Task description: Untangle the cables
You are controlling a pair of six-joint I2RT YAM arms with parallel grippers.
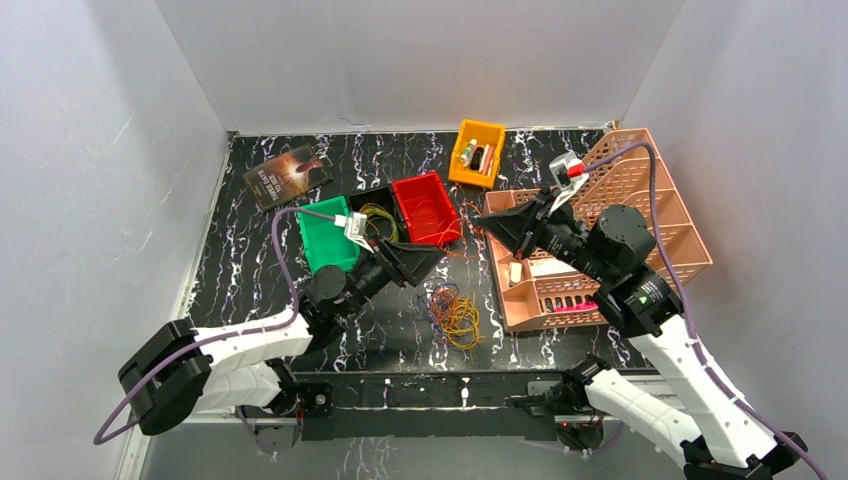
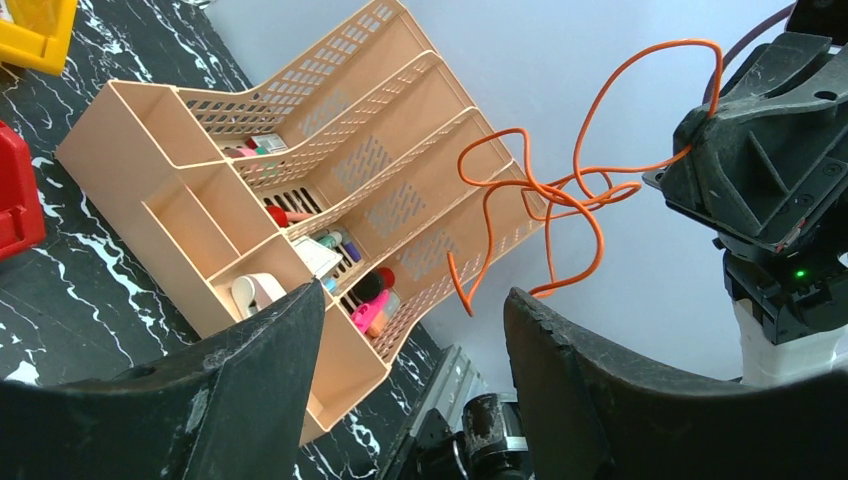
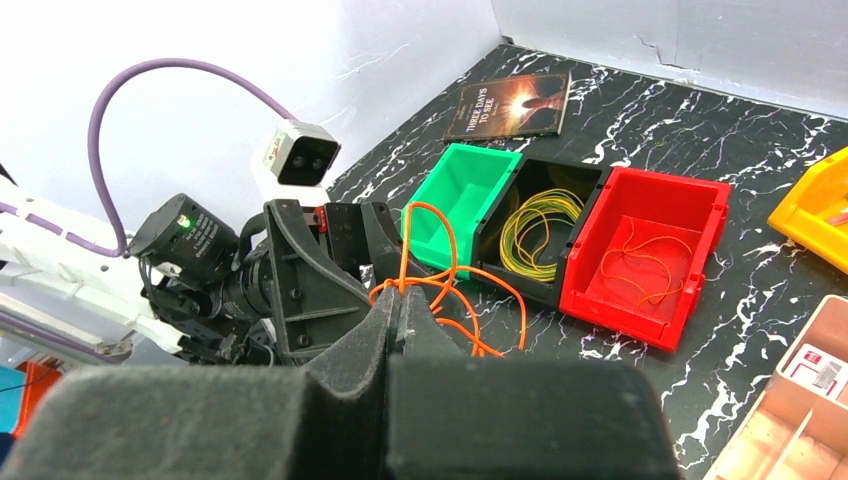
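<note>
Orange cable (image 2: 548, 190) pinched in right pincer (image 3: 397, 302), before open left pincer (image 2: 415, 297).

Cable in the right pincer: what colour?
The cable is orange; shows best in the left wrist view.

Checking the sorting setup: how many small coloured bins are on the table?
4. The green bin, black bin and red bin stand side by side in the middle; the yellow bin stands apart, farther back. None looks hidden.
</note>
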